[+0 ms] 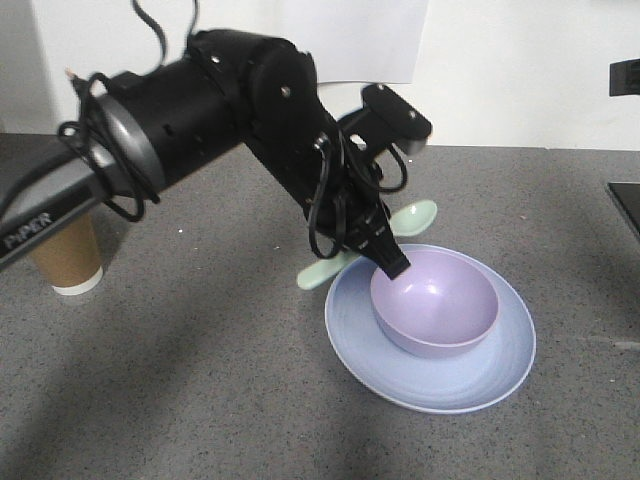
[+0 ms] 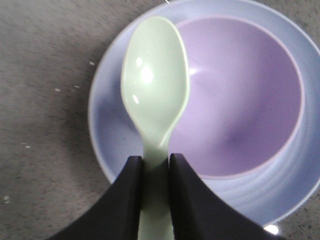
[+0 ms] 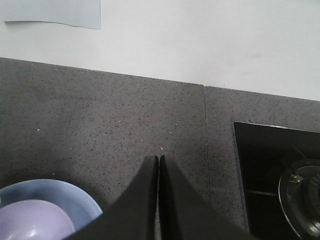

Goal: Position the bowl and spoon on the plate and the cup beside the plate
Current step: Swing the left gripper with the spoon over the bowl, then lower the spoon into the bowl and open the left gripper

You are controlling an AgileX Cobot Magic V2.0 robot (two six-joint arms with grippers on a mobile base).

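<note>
My left gripper (image 1: 392, 262) (image 2: 156, 159) is shut on the handle of the mint-green spoon (image 1: 418, 213) (image 2: 156, 85). The spoon hangs above the far-left rim of the lavender bowl (image 1: 435, 300) (image 2: 240, 100). That bowl stands in the pale blue plate (image 1: 440, 385) (image 2: 107, 125). At the left, partly behind the left arm, the brown paper cup (image 1: 68, 255) stands upright, well away from the plate. My right gripper (image 3: 159, 157) is shut on nothing above the bare counter, to the right of the plate (image 3: 65, 192) and bowl (image 3: 30, 220).
The counter is grey speckled stone and ends at a white wall. A black hob (image 3: 280, 175) with a metal burner (image 3: 302, 195) lies to the right, and its edge (image 1: 625, 205) shows in the front view. The left arm's cables hang over the counter's left half.
</note>
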